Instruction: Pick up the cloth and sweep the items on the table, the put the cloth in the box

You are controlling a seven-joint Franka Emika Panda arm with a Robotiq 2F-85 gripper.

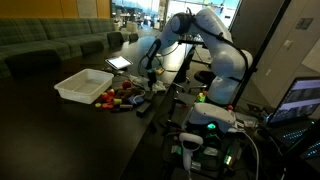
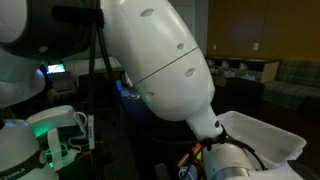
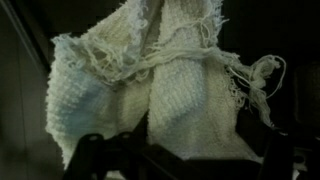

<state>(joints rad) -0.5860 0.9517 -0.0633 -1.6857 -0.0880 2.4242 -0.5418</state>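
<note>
Dark fingers [image 3: 92, 156] of the gripper [image 3: 185, 160], wrist view: spread wide, one at each lower corner, the rag's near edge betw. them. Not pinching anything I can make out. Contact w/ the fabric: can't tell, too dim.

Cloth [image 3: 150, 90]: off-white coarse weave, bunched in folds, frayed threads trailing off one corner. Lies on the black table [image 1: 40, 125] under the gripper, on the far side of the items from the box. Not in the box.

Items [image 1: 120, 97]: red/orange/yellow/dark cluster just beside the box [image 1: 84, 85], on its gripper side. Tablet [image 1: 118, 62] near the box, beyond the items. In an exterior view the arm [image 2: 160, 60] hides most of the scene.

Risks, my read:
- Jaws close on one loose fold only, so the rag slides out mid-sweep.
- Frayed threads snag a finger, so the rag won't drop clean into the box.
- Fingers come down too low and scrape the tabletop instead of gathering fabric.
- Sweep too fast: small pieces roll off the table edge or under the tablet.
- Box prob. light; a shove from the items or the rag could shift it.
</note>
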